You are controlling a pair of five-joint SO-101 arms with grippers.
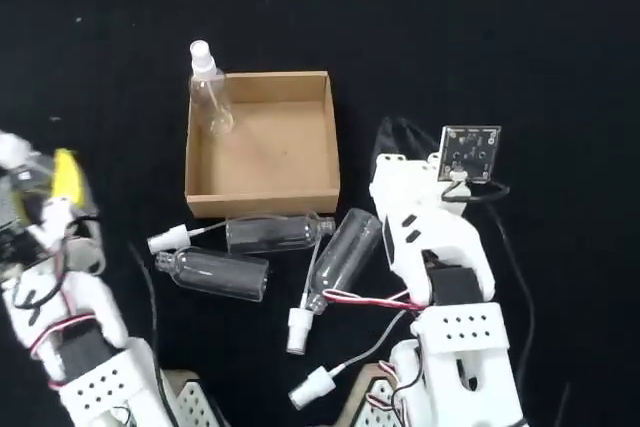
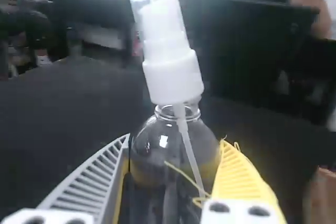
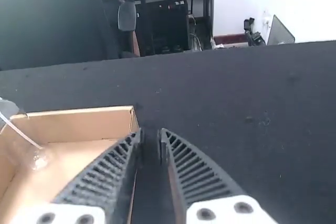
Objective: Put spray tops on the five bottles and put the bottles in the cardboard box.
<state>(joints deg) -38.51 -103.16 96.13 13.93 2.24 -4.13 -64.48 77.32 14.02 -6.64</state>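
The cardboard box (image 1: pixel 262 190) sits open on the black counter (image 1: pixel 500 57). Inside it, in its far-left corner, a clear bottle (image 1: pixel 212 107) stands upright with a white spray top (image 1: pixel 202 55) on it.

Just off the box's near wall, three uncapped bottles lie on their sides. One (image 1: pixel 275 233) runs along that wall. A second (image 1: pixel 215 273) is a little farther out, beside the first. A third (image 1: pixel 347 250) is angled off the near-right corner. A loose spray top (image 1: pixel 166 240) lies by the near-left corner, its tube pointing toward the first bottle. Another spray top (image 1: pixel 298 328) lies at the third bottle's mouth. One more spray top (image 1: pixel 312 387) lies farthest from the box on that near side.

Well to the left of the box, the left pincer (image 2: pixel 176 142) is closed on a fifth bottle (image 2: pixel 157 156), with a grey finger on one side and a yellow finger on the other. A white spray top (image 2: pixel 168 51) sits on this bottle's neck with its tube down inside, leaning a little; I cannot tell whether it is screwed home.

The right pincer (image 3: pixel 150 135) is just beyond the box's right wall. It is all but closed, with a thin slit between its dark fingers, and holds nothing.
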